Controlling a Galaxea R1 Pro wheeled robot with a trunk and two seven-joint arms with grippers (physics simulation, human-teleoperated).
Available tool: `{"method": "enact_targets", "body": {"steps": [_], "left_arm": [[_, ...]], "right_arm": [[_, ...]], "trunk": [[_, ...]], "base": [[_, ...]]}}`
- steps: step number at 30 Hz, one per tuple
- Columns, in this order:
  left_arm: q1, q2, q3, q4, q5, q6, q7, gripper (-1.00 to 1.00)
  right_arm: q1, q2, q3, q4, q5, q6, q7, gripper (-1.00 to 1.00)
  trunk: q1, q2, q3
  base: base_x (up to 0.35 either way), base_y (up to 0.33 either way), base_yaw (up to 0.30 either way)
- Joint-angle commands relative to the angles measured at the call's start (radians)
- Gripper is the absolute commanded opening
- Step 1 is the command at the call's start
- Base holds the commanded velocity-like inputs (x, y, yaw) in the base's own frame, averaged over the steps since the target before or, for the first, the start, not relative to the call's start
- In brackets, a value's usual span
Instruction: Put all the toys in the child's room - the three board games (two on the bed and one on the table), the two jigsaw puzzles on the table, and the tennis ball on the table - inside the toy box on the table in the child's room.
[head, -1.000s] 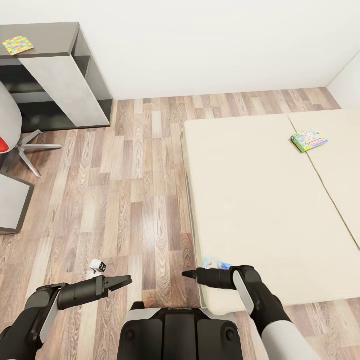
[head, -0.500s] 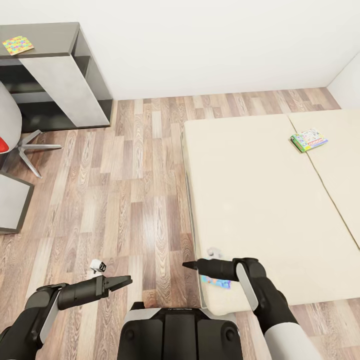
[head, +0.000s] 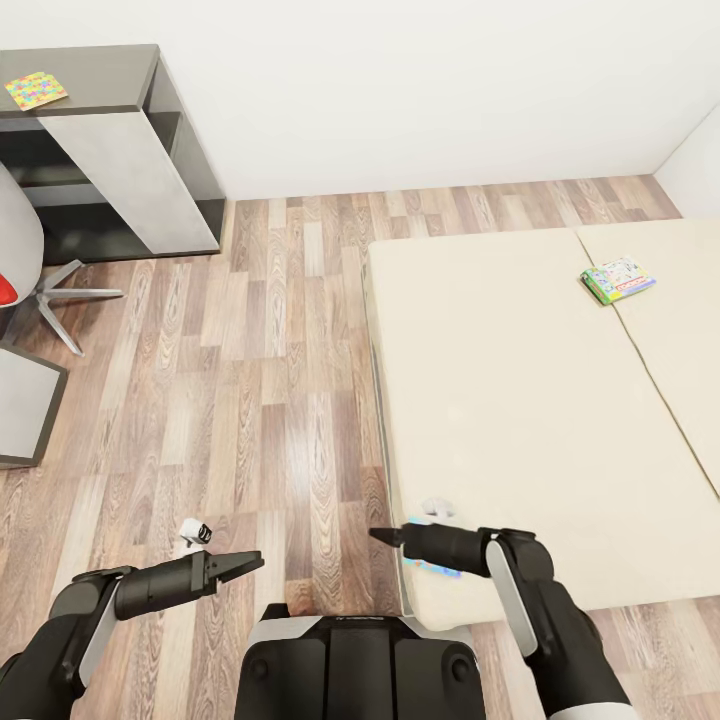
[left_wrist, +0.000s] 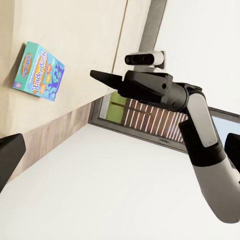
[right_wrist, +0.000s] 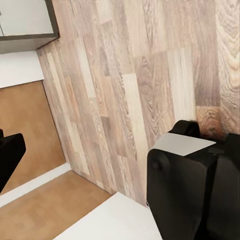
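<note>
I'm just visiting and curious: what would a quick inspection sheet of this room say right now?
Surface: beige bed, wood-plank floor.
Job's things: light blue board game at the bed's near corner, under the right arm; green-edged board game further along the bed; jigsaw puzzle on the dark desk.
Clutter: nothing seen.
Grippers: left gripper over the floor, right gripper at the bed's edge; both look open and empty.
Cables: nothing seen.
Surroundings: white wall, office chair.

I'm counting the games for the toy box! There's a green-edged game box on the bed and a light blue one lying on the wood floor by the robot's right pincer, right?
Almost. The light blue game box is not on the floor: it lies on the bed, near its corner, partly under the right pincer, as the head and left wrist views show. The green-edged game box is indeed on the bed.
</note>
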Motion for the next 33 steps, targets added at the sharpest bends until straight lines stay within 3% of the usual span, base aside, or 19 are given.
{"method": "enact_targets", "body": {"steps": [1,5,15,17,24,28,33], "left_arm": [[0.0,0.0,0.0,0.0,0.0,0.01,-0.004,1.0],[0.0,0.0,0.001,0.0,0.0,0.01,-0.003,1.0],[0.0,0.001,0.004,0.001,0.001,0.01,-0.003,1.0],[0.0,0.002,0.004,0.002,0.001,0.009,-0.002,1.0],[0.0,0.002,0.005,0.004,0.0,0.007,-0.001,1.0],[0.0,0.002,0.006,0.004,0.0,0.006,-0.001,1.0],[0.0,0.002,0.006,0.005,0.0,0.005,0.0,1.0]], "right_arm": [[0.001,0.0,-0.002,-0.004,-0.002,0.006,-0.001,1.0],[0.006,-0.001,-0.009,-0.008,-0.002,-0.002,-0.038,1.0],[0.007,-0.008,-0.041,-0.004,-0.005,-0.023,-0.391,1.0],[0.007,-0.008,-0.043,-0.002,-0.006,-0.039,-0.425,1.0],[0.008,-0.01,-0.044,0.042,-0.007,-0.12,-0.463,1.0],[0.005,-0.01,-0.044,0.058,-0.008,-0.131,-0.48,1.0],[-0.001,-0.008,-0.044,0.082,-0.007,-0.133,-0.555,1.0]], "trunk": [[0.001,-0.001,-0.001],[0.001,-0.001,-0.001],[0.001,-0.001,-0.001],[0.001,-0.001,-0.001],[0.001,-0.001,-0.001],[0.001,-0.001,-0.001],[0.001,-0.001,-0.001]], "base": [[0.0,0.0,0.0],[0.0,0.0,0.0],[0.0,0.0,0.0],[0.0,0.0,0.0],[0.0,0.0,0.0],[0.0,0.0,0.0],[0.0,0.0,0.0]]}}
